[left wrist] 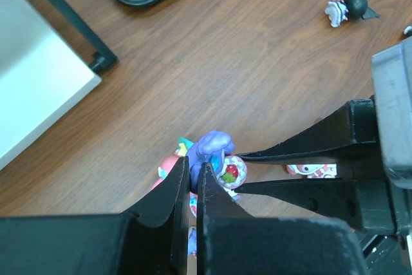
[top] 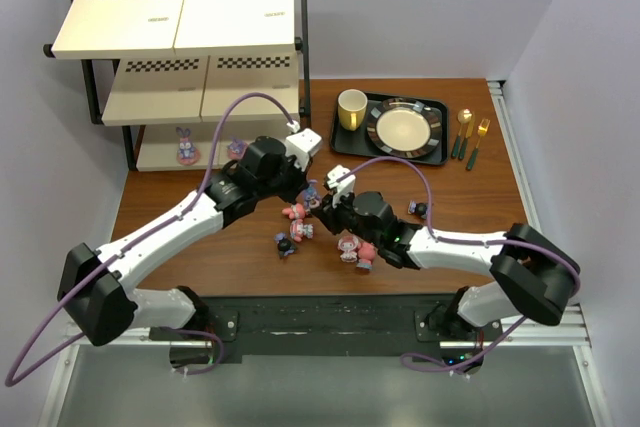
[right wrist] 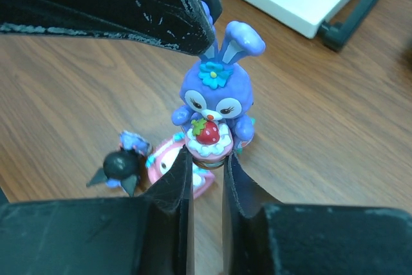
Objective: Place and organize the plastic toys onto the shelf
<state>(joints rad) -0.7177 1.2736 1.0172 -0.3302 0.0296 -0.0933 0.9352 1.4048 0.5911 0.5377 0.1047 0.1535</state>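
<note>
Held above the table off the front right corner of the shelf [top: 175,12], the purple bunny [right wrist: 215,104] looks light, hard and glossy, so probably slippery. Its round base seems a surer hold than the thin ears. The left gripper [left wrist: 195,170] is pinched together on one ear. The right gripper [right wrist: 207,162], its jaws nearly together, presses on both sides of the base. Pink toys [top: 298,215] lie a little farther from the shelf.
</note>
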